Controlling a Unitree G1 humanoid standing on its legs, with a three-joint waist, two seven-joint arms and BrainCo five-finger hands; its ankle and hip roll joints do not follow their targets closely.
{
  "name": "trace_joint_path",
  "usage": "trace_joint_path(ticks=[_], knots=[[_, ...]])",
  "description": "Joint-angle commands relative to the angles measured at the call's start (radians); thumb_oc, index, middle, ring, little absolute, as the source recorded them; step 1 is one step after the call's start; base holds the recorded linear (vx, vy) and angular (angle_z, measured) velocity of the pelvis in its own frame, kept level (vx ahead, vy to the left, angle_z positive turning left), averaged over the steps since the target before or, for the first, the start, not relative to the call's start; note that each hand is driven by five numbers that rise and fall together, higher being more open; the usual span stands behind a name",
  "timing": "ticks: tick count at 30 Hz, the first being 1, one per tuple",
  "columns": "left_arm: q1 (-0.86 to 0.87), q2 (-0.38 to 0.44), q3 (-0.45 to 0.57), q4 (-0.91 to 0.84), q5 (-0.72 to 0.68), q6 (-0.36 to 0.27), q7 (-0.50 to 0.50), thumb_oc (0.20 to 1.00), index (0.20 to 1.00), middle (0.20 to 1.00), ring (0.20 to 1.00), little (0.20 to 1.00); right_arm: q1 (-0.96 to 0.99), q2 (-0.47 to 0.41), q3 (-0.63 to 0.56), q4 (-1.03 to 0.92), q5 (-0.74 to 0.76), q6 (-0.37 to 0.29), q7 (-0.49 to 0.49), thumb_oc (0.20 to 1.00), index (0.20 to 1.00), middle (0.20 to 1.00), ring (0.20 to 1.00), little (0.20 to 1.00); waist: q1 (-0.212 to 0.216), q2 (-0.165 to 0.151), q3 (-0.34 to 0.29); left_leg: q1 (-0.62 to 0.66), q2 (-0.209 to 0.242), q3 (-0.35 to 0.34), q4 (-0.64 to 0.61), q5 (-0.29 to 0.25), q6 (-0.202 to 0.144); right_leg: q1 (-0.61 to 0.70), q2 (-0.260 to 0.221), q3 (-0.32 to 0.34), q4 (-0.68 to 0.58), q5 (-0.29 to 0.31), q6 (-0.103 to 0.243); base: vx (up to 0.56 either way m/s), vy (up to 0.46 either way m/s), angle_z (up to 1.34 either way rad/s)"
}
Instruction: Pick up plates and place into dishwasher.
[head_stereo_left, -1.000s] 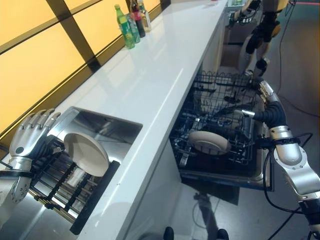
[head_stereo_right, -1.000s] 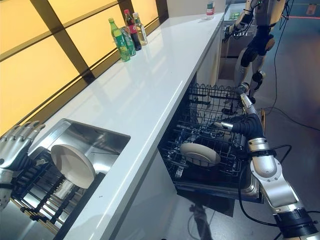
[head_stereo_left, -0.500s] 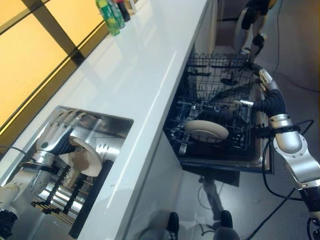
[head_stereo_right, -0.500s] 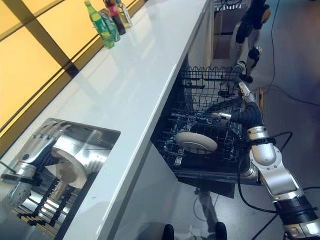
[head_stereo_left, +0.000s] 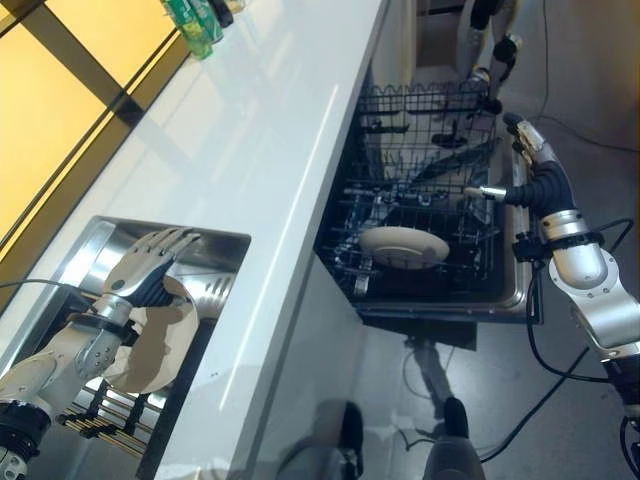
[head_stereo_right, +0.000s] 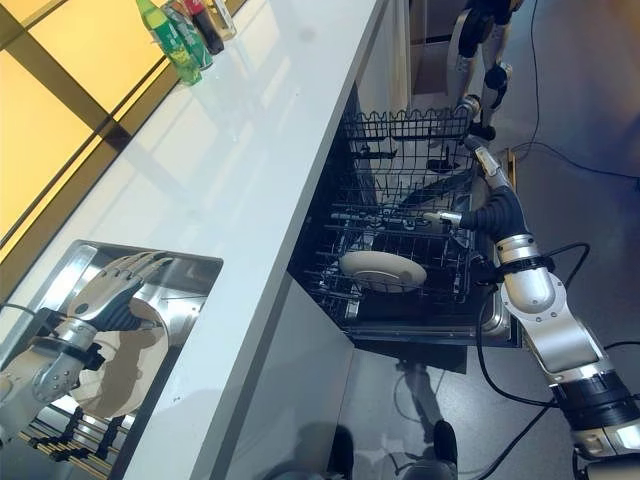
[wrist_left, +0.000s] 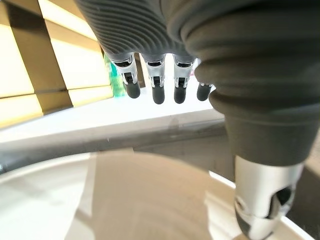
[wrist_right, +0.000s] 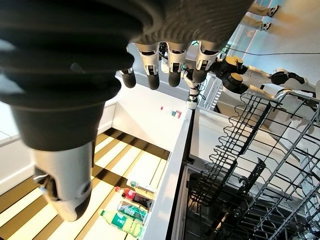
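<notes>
A cream plate (head_stereo_left: 150, 350) stands on edge in the black drying rack (head_stereo_left: 95, 420) inside the steel sink (head_stereo_left: 90, 245). My left hand (head_stereo_left: 148, 275) lies over the plate's upper part, fingers (wrist_left: 157, 75) straight and open, reaching past its rim; the plate (wrist_left: 125, 200) is close under the palm. A second cream plate (head_stereo_left: 403, 245) lies in the pulled-out dishwasher rack (head_stereo_left: 430, 100). My right hand (head_stereo_left: 530, 150) hovers at the rack's right edge, open and holding nothing.
A long white countertop (head_stereo_left: 260, 130) runs between the sink and the dishwasher. Green and dark bottles (head_stereo_right: 180, 35) stand at its far left by the yellow wall. Another robot (head_stereo_left: 490, 40) stands beyond the dishwasher.
The camera has tipped downward, shifting the scene. My left hand has moved from the plate's left side over onto the plate in the sink. The right hand stays by the rack.
</notes>
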Motion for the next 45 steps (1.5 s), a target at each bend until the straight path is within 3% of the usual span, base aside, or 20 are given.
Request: trace_joint_path(ticks=[1, 4, 5, 6, 8, 34, 39, 45], knots=[[-0.021, 0.066, -0.001, 0.009, -0.071, 0.008, -0.052, 1.0, 1.0, 1.0, 1.0, 1.0, -0.067, -0.065, 0.002, -0.059, -0.027, -0.025, -0.006, 1.0, 1.0, 1.0, 1.0, 1.0, 0.016, -0.016, -0.04, -0.084, -0.008, -0.014, 0.07, -0.007, -0.016, -0.108, -0.112, 0.019, 0.191, -0.087, 0.042, 0.0, 0.031, 0.0], [-0.001, 0.066, -0.001, 0.008, -0.068, 0.011, -0.077, 1.0, 1.0, 1.0, 1.0, 1.0, -0.072, -0.072, 0.003, -0.061, -0.022, -0.015, -0.001, 1.0, 1.0, 1.0, 1.0, 1.0, 0.022, -0.011, -0.043, -0.079, -0.01, -0.017, 0.065, -0.006, -0.016, -0.1, -0.117, 0.012, 0.189, -0.088, 0.045, 0.0, 0.026, 0.01], [0.004, 0.07, 0.004, 0.004, -0.071, 0.014, -0.091, 0.925, 0.925, 0.925, 0.925, 0.925, -0.072, -0.074, 0.002, -0.057, -0.02, -0.016, 0.002, 1.0, 1.0, 1.0, 1.0, 1.0, 0.024, -0.01, -0.046, -0.075, -0.01, -0.018, 0.062, -0.005, -0.016, -0.096, -0.118, 0.01, 0.187, -0.089, 0.046, 0.0, 0.0, 0.0], [0.009, 0.075, 0.008, 0.001, -0.075, 0.013, -0.099, 0.561, 0.561, 0.561, 0.561, 0.561, -0.072, -0.074, 0.001, -0.056, -0.02, -0.015, 0.004, 1.0, 1.0, 1.0, 1.0, 1.0, 0.027, -0.009, -0.047, -0.073, -0.01, -0.02, 0.06, -0.005, -0.016, -0.092, -0.119, 0.007, 0.185, -0.089, 0.046, 0.0, 0.0, 0.0], [0.025, 0.077, 0.02, -0.002, -0.085, 0.01, -0.111, 0.2, 0.2, 0.2, 0.2, 0.2, -0.07, -0.074, 0.0, -0.056, -0.019, -0.012, 0.007, 1.0, 1.0, 1.0, 1.0, 1.0, 0.032, -0.006, -0.051, -0.068, -0.011, -0.025, 0.056, -0.004, -0.016, -0.083, -0.12, 0.001, 0.181, -0.09, 0.047, 0.01, 0.008, 0.06], [0.141, 0.073, 0.125, -0.012, -0.076, -0.011, -0.134, 0.2, 0.2, 0.2, 0.2, 0.2, -0.049, -0.061, -0.019, -0.068, -0.007, 0.011, 0.031, 1.0, 1.0, 1.0, 1.0, 1.0, 0.072, -0.004, -0.086, -0.035, 0.004, -0.061, 0.024, 0.004, -0.022, -0.041, -0.116, -0.048, 0.17, -0.104, 0.046, 0.0, -0.004, 0.05], [0.156, 0.076, 0.167, 0.009, -0.037, 0.071, 0.015, 0.2, 0.2, 0.2, 0.2, 0.2, -0.013, -0.053, -0.037, -0.074, -0.007, -0.009, 0.027, 1.0, 1.0, 1.0, 1.0, 1.0, 0.074, -0.014, -0.093, -0.026, 0.007, -0.064, 0.012, 0.004, -0.02, -0.035, -0.11, -0.051, 0.164, -0.103, 0.047, 0.0, -0.031, 0.0], [0.181, 0.034, 0.317, 0.047, -0.073, 0.197, 0.348, 0.2, 0.2, 0.2, 0.2, 0.2, 0.046, -0.007, -0.074, -0.085, -0.024, -0.033, 0.017, 1.0, 1.0, 1.0, 1.0, 1.0, 0.094, -0.043, -0.11, -0.016, 0.014, -0.078, 0.003, 0.002, -0.015, -0.023, -0.104, -0.067, 0.162, -0.11, 0.042, 0.0, -0.08, 0.04]])
